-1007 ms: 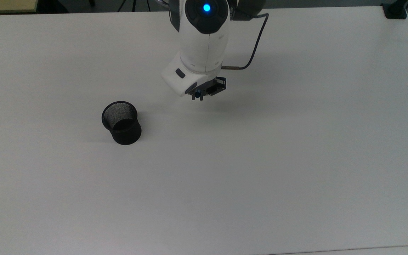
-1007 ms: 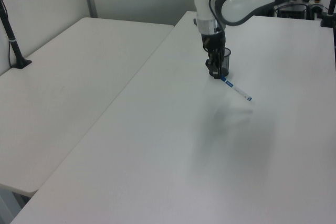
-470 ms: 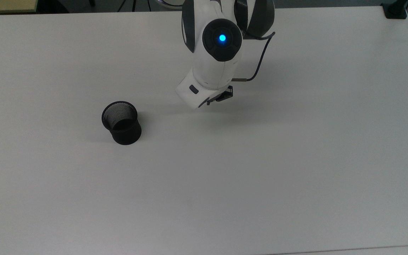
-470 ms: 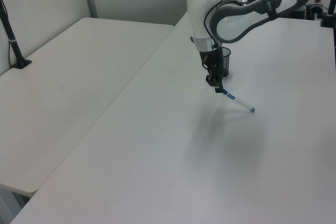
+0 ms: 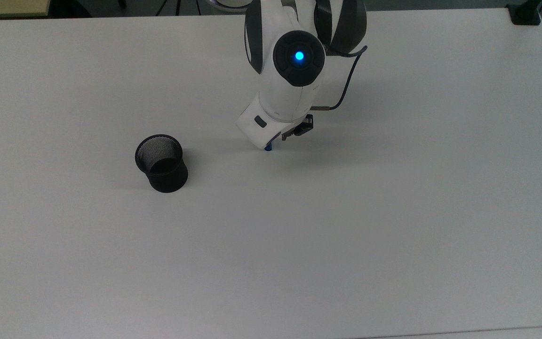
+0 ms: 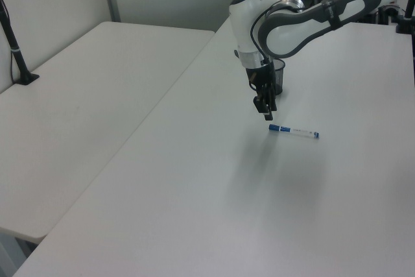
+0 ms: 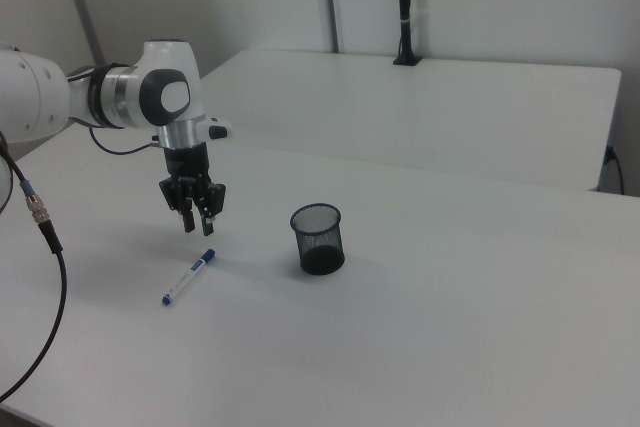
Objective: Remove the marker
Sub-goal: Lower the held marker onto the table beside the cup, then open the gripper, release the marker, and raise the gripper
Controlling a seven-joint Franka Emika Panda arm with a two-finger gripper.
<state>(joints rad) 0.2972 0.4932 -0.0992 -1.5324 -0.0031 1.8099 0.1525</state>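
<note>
- The pincer [image 7: 196, 223] hangs above the table [image 7: 480, 327] with its two black fingers [image 7: 187, 219] pointing down and spread apart, with nothing between them; in the left view it [image 6: 266, 112] shows the same parted stance, clear of the surface.
- The marker [image 7: 189, 277] lies flat on the table just below the pincer and slightly toward the right view's lower left, apart from the fingers; its white barrel runs diagonally, with blue at both ends.
- In the left view the marker [image 6: 294, 132] lies almost level, starting right under the pincer and stretching away toward the left view's right.
- In the top view only a small blue tip of the marker [image 5: 268, 148] peeks out beneath the white wrist housing of the arm [image 5: 284, 94], which covers the pincer from above.
- The black mesh cup [image 7: 318, 239] stands upright on the table, well apart from the pincer toward the right view's right; in the top view it [image 5: 162, 163] sits toward the top view's left of the pincer.
- In the left view the cup [image 6: 277, 76] stands behind the arm and is partly hidden by it.
- A dark cable [image 5: 344, 87] loops from the arm's wrist on the top view's right.
</note>
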